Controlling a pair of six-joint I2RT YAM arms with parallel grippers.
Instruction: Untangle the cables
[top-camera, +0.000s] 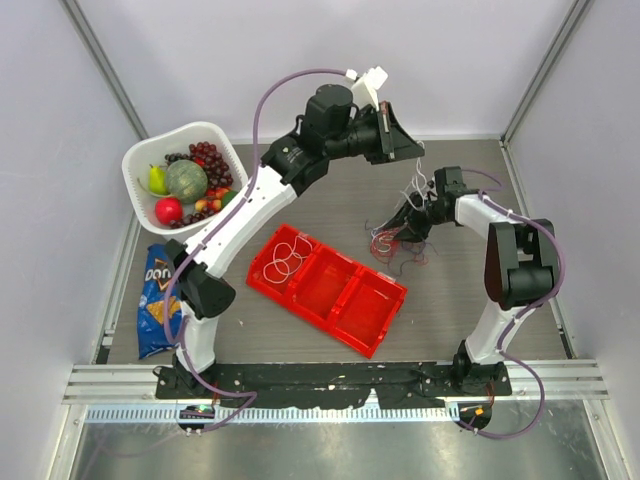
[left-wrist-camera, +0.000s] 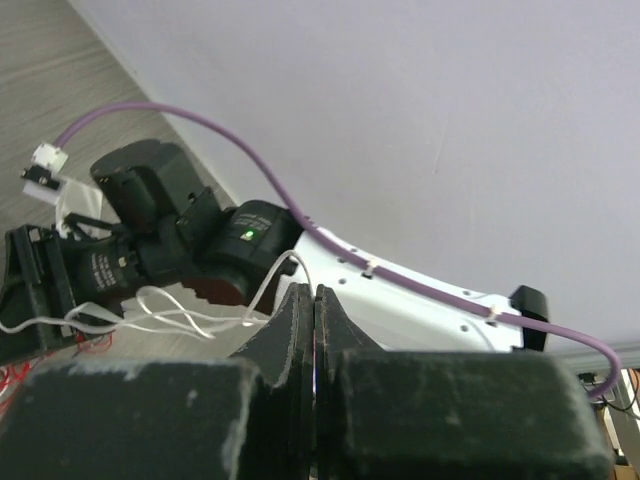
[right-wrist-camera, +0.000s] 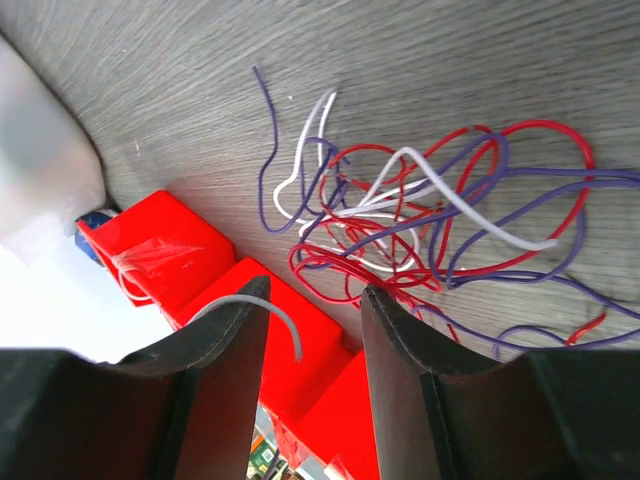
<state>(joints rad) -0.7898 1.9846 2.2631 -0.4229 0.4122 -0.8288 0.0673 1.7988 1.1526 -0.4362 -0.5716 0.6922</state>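
The left hand (left-wrist-camera: 315, 300) is closed tight on one white cable (left-wrist-camera: 215, 322). The right hand (right-wrist-camera: 315, 292) is half open, low over the other cables (right-wrist-camera: 420, 210), which lie tangled on the tabletop (right-wrist-camera: 450, 60) at 2 o'clock from the red tray (right-wrist-camera: 170, 240).

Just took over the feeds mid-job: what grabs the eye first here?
The red, white and purple cable tangle sprawls just right of the red tray, with the half-open right gripper hanging low over it. The left gripper is raised high, shut on a white cable that trails toward the tangle. Another looped white cable lies in the tray's far-left compartment.
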